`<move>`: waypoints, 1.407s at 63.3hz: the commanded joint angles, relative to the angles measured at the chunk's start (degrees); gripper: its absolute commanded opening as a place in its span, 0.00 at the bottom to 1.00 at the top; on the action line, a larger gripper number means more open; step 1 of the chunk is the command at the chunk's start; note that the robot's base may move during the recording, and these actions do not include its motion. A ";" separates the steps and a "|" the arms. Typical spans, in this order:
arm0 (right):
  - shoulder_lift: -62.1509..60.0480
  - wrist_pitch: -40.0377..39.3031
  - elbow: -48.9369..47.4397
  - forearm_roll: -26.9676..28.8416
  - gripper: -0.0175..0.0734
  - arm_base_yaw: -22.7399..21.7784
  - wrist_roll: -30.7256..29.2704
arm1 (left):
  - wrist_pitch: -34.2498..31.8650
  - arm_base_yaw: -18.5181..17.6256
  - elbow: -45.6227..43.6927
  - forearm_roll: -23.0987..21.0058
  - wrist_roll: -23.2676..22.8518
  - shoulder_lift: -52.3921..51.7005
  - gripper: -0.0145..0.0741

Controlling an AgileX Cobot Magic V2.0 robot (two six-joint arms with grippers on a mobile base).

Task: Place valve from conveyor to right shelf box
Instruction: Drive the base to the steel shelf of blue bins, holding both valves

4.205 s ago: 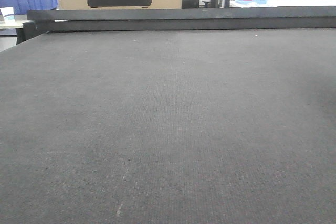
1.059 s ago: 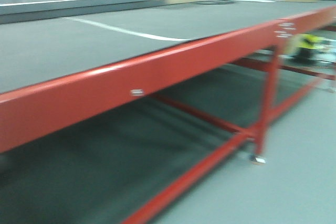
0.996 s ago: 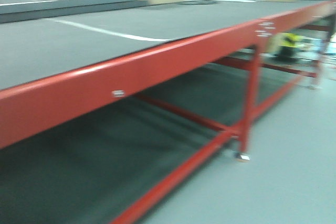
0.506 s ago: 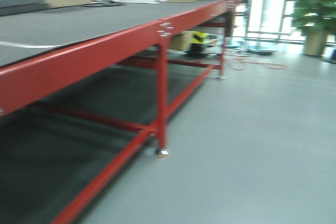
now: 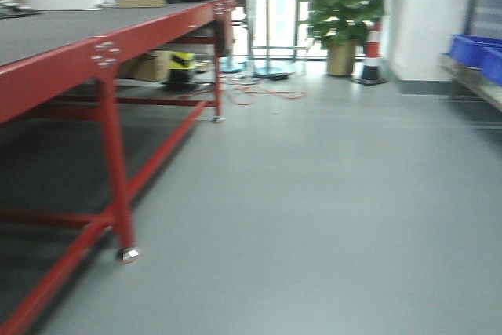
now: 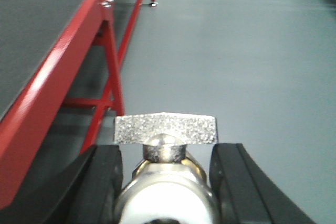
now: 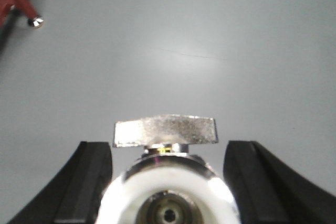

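— What does the left gripper [image 6: 166, 153] have?
— It is clamped on a valve [image 6: 167, 182]. Its black fingers [image 6: 102, 177] press either side of the brass-and-white body, and the flat silver handle [image 6: 165, 129] lies crosswise on top.
— And the right gripper [image 7: 166, 149]?
— Much the same: it is closed around a second valve [image 7: 168, 182], whose white-rimmed end faces the camera, with a matching handle [image 7: 165, 131] level across the top.
— So neither valve lies on the conveyor [image 6: 63, 77]?
— Neither. The first hangs over the grey floor [image 6: 236, 51] just beside the conveyor, whose red rail and dark belt run along its left. The second hangs over the floor farther from the conveyor. There, only a scrap of red frame and one silver foot [image 7: 37, 22] show in the top left corner.
— What does the front view show farther out?
— The conveyor runs away along the left on red legs [image 5: 114, 170], with silver bolt heads [image 5: 103, 51] on its rail. Under its far part sits a yellow-and-black object [image 5: 182, 60], too blurred to name. An orange cable [image 5: 263, 96] trails on the floor past the far leg. Beyond the conveyor's far end stand a potted plant [image 5: 345, 5] and a red-and-white cone [image 5: 372, 52]. Well across the floor from the conveyor, blue boxes [image 5: 471, 49] sit on a shelf [image 5: 471, 85].
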 commanded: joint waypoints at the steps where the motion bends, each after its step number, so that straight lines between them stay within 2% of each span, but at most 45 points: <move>1: -0.73 -2.99 -0.45 -0.21 0.01 -0.04 -0.46 | -3.36 -0.24 -0.29 -0.27 -0.11 -0.31 0.04; 89: -0.73 -3.11 -0.45 -0.16 0.01 -0.04 -0.46 | -3.36 -0.24 -0.29 -0.27 -0.11 -0.31 0.04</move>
